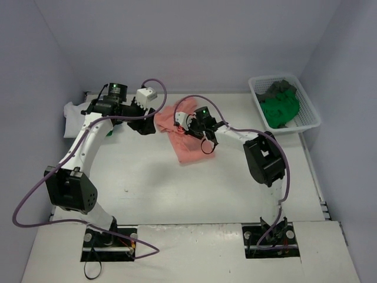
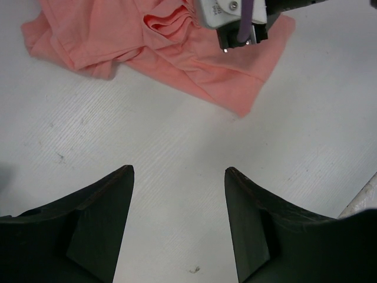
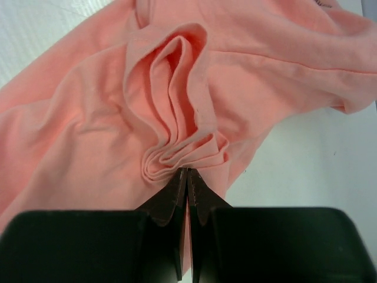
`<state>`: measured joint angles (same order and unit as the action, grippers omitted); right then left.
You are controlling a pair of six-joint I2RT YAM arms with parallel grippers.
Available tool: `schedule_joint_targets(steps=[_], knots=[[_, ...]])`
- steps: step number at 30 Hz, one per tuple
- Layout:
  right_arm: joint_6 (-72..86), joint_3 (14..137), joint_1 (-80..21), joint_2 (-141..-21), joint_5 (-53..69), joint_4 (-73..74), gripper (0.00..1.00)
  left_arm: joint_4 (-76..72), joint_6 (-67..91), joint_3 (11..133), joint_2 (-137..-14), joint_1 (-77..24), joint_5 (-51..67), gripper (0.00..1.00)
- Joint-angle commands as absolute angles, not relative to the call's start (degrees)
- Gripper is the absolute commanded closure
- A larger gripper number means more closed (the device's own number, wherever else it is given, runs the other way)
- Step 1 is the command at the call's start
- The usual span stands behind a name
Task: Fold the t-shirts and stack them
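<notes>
The salmon t-shirt (image 1: 187, 147) lies crumpled and flat mid-way along the far side of the white table (image 1: 177, 194). Its cloth gathers into tight pleats where the right gripper (image 3: 187, 172) clamps it. The left gripper (image 2: 179, 171) hovers just beside it, jaws apart.

Soft, even light from overhead fills all three views, bright and slightly cool. Shadows on the white tabletop (image 1: 177, 188) are faint and blurred-edged beneath the arms. The overhead view is sharp. In the wrist views the left tool (image 2: 178, 177) and right tool (image 3: 187, 177) look dark and slightly soft, while the folds of the salmon t-shirt (image 3: 88, 118) stay crisp.
</notes>
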<state>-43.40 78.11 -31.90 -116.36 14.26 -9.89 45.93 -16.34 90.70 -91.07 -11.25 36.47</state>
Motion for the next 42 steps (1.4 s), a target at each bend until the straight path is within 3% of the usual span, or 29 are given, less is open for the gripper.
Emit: schedule_joint_targets(steps=[1, 12, 16, 17, 18, 24, 26, 34, 35, 36, 42], knots=[[-42.1, 83.0, -31.4, -118.5, 12.4, -15.2, 1.00, 43.7, -17.1, 92.8, -91.0, -11.2, 38.1, 0.43], [-40.6, 92.4, -30.3, -129.2, 4.1, -17.7, 1.00, 43.5, -17.1, 91.9, -91.2, -11.2, 38.0, 0.43], [-38.5, 91.1, -30.2, -126.3, 2.0, -19.8, 0.81, 43.4, -17.0, 91.8, -91.1, -11.2, 38.1, 0.43], [-38.1, 90.2, -30.1, -124.2, 1.4, -20.3, 0.69, 43.5, -16.9, 91.7, -91.0, -11.2, 38.2, 0.43], [-37.2, 89.8, -30.1, -123.1, 0.5, -21.3, 0.65, 43.4, -16.9, 91.6, -90.9, -11.2, 38.2, 0.43], [-34.5, 85.6, -30.1, -110.9, -3.8, -22.6, 0.53, 43.2, -16.8, 91.8, -89.8, -11.2, 38.0, 0.43], [-33.2, 84.8, -30.2, -105.8, -2.3, -20.4, 0.44, 43.3, -16.7, 91.9, -89.7, -11.2, 38.2, 0.43], [-38.2, 83.3, -35.4, -98.3, 6.9, 7.2, 0.42, 43.3, -16.8, 91.2, -88.2, -11.3, 38.3, 0.43], [-39.2, 81.2, -36.4, -97.7, 6.7, 8.1, 0.36, 43.3, -16.8, 91.2, -88.0, -11.3, 38.3, 0.43], [-40.2, 76.5, -37.3, -97.0, 6.3, 8.1, 0.22, 43.4, -16.8, 91.2, -87.9, -11.3, 38.3, 0.43], [-42.7, 65.9, -39.9, -95.1, 8.0, 6.2, 0.16, 43.8, -17.1, 91.0, -87.3, -11.3, 38.1, 0.43]])
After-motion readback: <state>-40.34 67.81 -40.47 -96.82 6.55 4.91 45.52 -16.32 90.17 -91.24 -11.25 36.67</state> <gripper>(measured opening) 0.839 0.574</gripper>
